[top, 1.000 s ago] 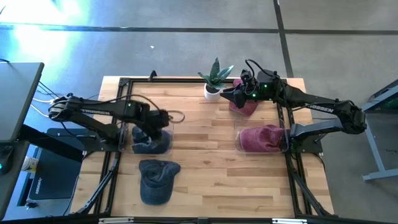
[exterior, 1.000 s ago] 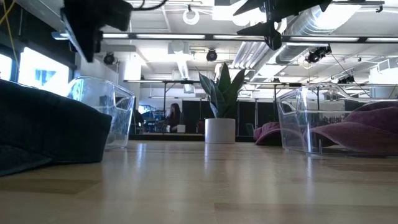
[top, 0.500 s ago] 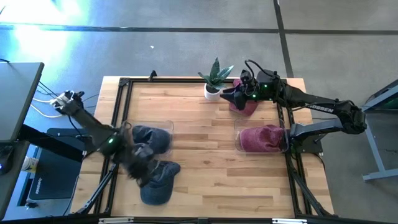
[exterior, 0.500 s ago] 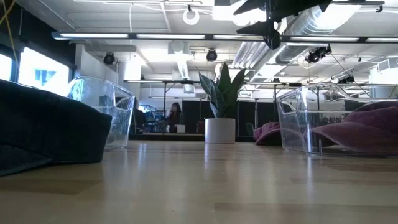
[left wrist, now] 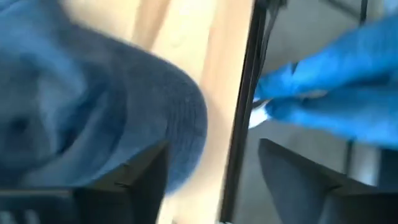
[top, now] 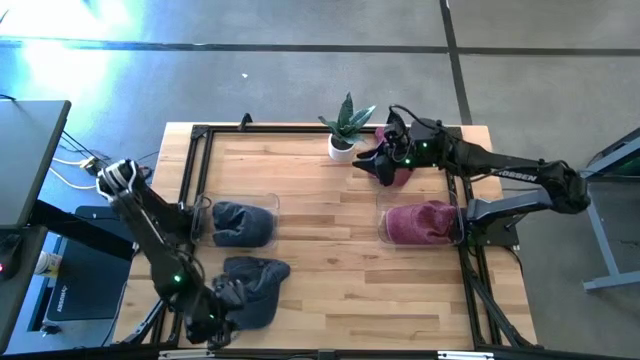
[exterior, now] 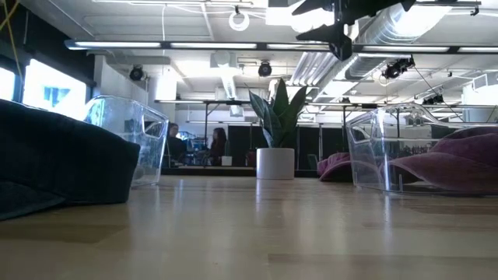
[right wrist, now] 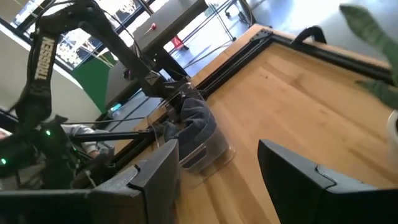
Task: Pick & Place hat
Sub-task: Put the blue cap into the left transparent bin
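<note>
Down at the near left corner of the wooden table [top: 330, 260], my left gripper [top: 222, 318] sits low beside the loose dark blue hat [top: 255, 285], its two fingers spread apart and holding nothing; the left wrist view shows the hat's blue fabric [left wrist: 93, 106] just past one finger [left wrist: 134, 180], with the black table frame [left wrist: 242, 124] running beyond it. That hat lies crumpled on the bare wood, just in front of the clear bin [top: 240, 225] on the left side, which already holds another dark blue hat [top: 235, 222]. Across the table, my right gripper [top: 372, 158] hovers at the far edge, fingers parted and empty, directly over a maroon hat [top: 398, 170] lying on the wood next to the small potted plant [top: 345, 128]. A second maroon hat [top: 420, 222] fills the clear bin [top: 385, 228] on the right side, near that arm's base. From table height, the blue hat [exterior: 54, 167] looms dark at one edge, the left bin [exterior: 128, 148] stands behind it, the plant [exterior: 276, 144] stands mid-table, and the right bin with its maroon hat [exterior: 459, 163] stands at the other edge. People [exterior: 216, 146] are visible far back in the room.
</note>
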